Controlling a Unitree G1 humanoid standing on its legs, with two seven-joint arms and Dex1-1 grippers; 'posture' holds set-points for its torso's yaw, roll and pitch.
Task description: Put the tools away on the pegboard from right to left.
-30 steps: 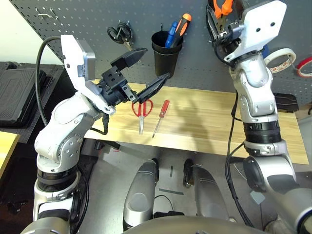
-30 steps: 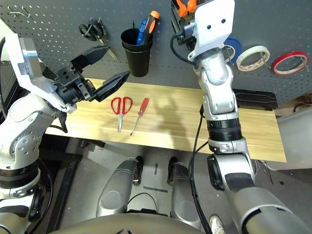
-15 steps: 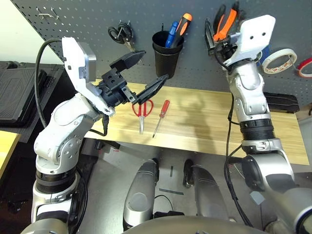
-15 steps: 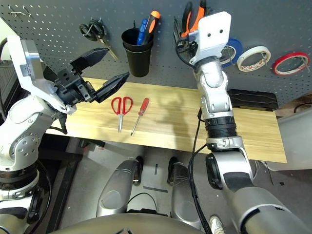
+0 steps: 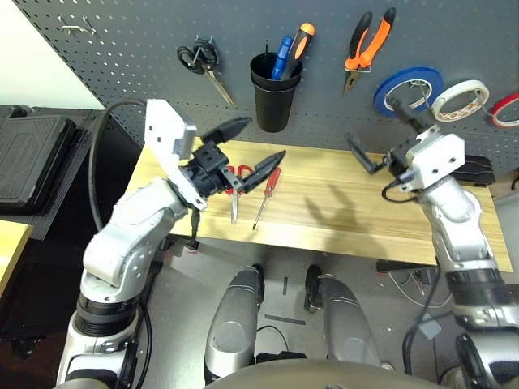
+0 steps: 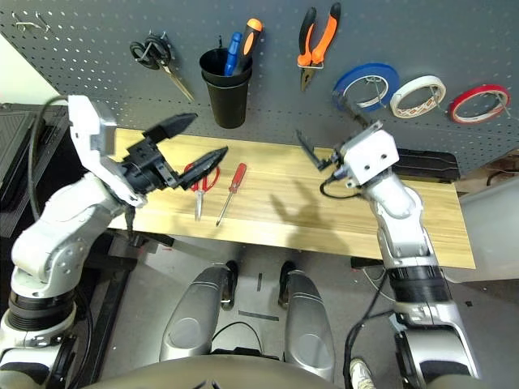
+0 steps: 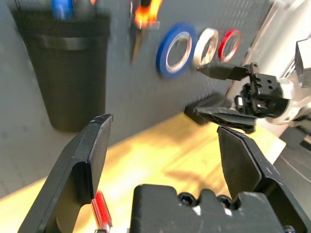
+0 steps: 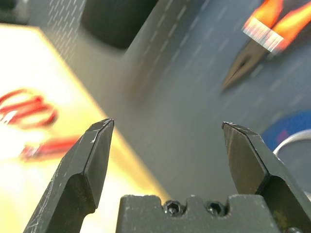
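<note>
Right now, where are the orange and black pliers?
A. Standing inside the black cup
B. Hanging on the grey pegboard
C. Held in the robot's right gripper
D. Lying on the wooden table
B. The pliers hang on the pegboard, between the black cup and the blue tape roll; the right gripper is open and empty, lower down over the table.

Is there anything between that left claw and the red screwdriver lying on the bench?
Nothing visible blocks it. The left gripper hangs with open jaws well above the red-handled scissors, and the screwdriver lies beside them on bare wood. Only the scissors sit close, so a careless reach might nudge them.
</note>
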